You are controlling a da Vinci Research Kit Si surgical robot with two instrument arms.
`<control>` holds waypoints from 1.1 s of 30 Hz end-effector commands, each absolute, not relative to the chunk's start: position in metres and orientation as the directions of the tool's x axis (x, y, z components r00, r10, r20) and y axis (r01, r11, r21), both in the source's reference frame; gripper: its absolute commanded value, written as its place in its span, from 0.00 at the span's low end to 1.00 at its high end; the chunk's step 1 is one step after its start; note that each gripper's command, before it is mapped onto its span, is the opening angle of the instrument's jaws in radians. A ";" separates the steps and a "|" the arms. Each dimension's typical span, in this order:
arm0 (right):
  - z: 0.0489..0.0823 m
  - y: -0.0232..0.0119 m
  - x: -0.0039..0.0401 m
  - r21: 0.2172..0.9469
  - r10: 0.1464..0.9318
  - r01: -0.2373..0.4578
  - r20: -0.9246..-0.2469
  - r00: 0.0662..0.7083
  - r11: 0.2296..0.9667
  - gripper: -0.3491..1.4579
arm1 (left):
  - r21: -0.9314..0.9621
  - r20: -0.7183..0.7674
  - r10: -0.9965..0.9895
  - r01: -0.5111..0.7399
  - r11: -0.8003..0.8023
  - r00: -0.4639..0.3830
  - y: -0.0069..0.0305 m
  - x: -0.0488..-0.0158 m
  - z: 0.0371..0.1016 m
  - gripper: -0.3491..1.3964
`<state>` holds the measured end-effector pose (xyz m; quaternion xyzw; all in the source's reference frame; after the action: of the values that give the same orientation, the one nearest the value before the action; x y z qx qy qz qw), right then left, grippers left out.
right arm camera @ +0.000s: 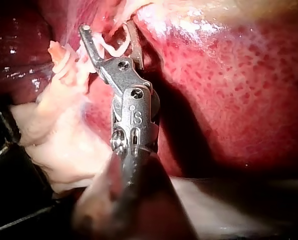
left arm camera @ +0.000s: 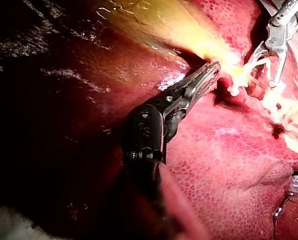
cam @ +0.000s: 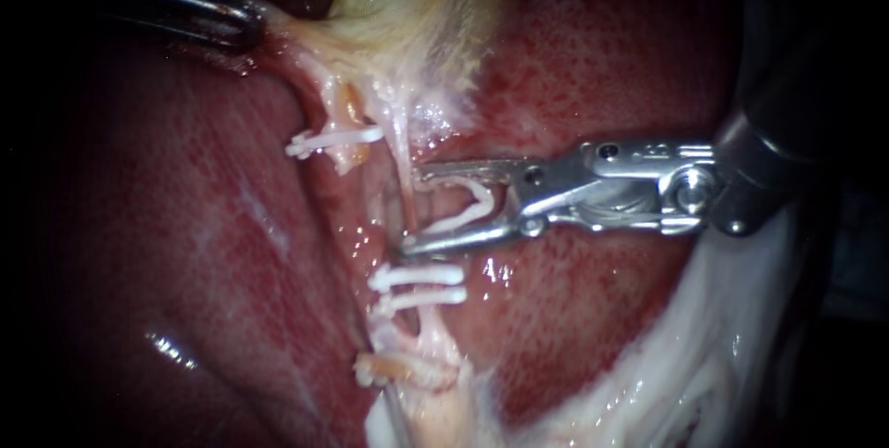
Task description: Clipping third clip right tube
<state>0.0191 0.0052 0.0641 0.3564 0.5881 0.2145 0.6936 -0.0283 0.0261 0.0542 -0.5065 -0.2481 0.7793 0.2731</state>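
**Loaded clip astride the right tube**

Mottled dark-red liver (cam: 185, 226) fills the background. Closing askew could, I judge, catch only part of the thin pale right tube (cam: 402, 156), or crowd the two closed white clips (cam: 419, 285) just below. My right instrument's pincer (cam: 410, 209), level from the right, stands wide astride that tube, cradling an open white plastic clip (cam: 468, 205). My left instrument (cam: 185, 8) grips yellowish gallbladder tissue (cam: 370, 4).

Endoscope close, wrist cameras closer, all sharing tube (cam: 405, 196)
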 end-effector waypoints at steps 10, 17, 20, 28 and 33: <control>0.0622 0.0054 0.0198 0.788 0.778 0.194 -0.612 0.143 0.584 0.46 | -0.663 -0.654 0.677 -0.175 -0.728 -0.338 0.0262 -0.0283 0.0542 0.00; 0.0608 0.0056 0.0196 0.790 0.782 0.200 -0.608 0.137 0.579 0.44 | -0.663 -0.654 0.677 -0.174 -0.728 -0.338 0.0262 -0.0283 0.0542 0.00; 0.0610 0.0056 0.0193 0.794 0.785 0.200 -0.604 0.138 0.575 0.40 | -0.663 -0.654 0.677 -0.174 -0.728 -0.338 0.0262 -0.0283 0.0542 0.00; 0.0611 0.0056 0.0188 0.804 0.795 0.201 -0.590 0.142 0.560 0.23 | -0.663 -0.654 0.677 -0.175 -0.728 -0.338 0.0262 -0.0283 0.0543 0.00; 0.0611 0.0055 0.0187 0.806 0.797 0.207 -0.586 0.145 0.555 0.04 | -0.663 -0.654 0.677 -0.175 -0.728 -0.338 0.0262 -0.0284 0.0543 0.00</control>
<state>0.0186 0.0056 0.0611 0.4131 0.6102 0.2333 0.6345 -0.0284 0.0262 0.0542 -0.5066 -0.2479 0.7793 0.2731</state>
